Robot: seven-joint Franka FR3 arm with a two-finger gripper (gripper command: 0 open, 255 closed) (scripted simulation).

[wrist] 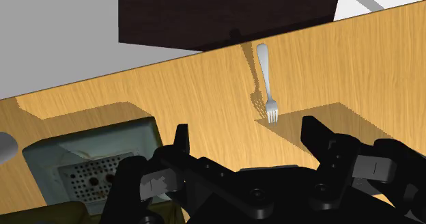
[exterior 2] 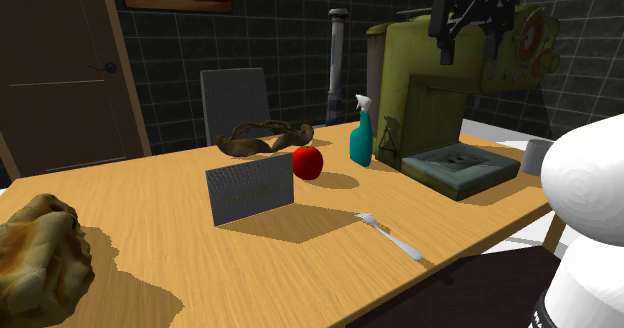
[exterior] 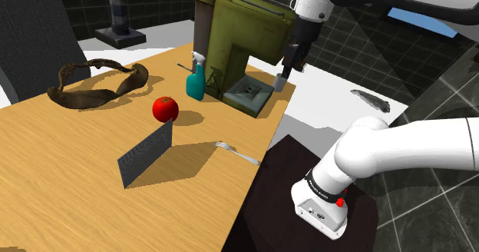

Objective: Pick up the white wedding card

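- Pincer (exterior: 281,79): black two-finger gripper, fingers standing apart with nothing between them. I have it hanging high above the drip tray of the olive coffee machine (exterior: 244,35).
- Wedding card (exterior: 146,160): looks grey and speckled rather than white. It stands upright on its long edge on the wooden table (exterior: 69,174), untouched and well apart from the pincer.
- Neighbours: a red tomato (exterior: 165,108) sits near the card, on the side toward the machine. A fork (exterior: 236,152) lies flat between the card and the table edge by the stand. A teal spray bottle (exterior: 196,81) stands just beside the machine.
- Step in hand: the approach, as I judge it. Nothing is gripped and the descent to the card is not yet made.
- Next move calls for: carrying the hand off the machine and across to a spot over the card. I would turn the wrist so the fingers straddle the card's thin top edge, then lower and close.
- Caution: a freestanding card probably tips at a glancing touch, so I would come straight down.
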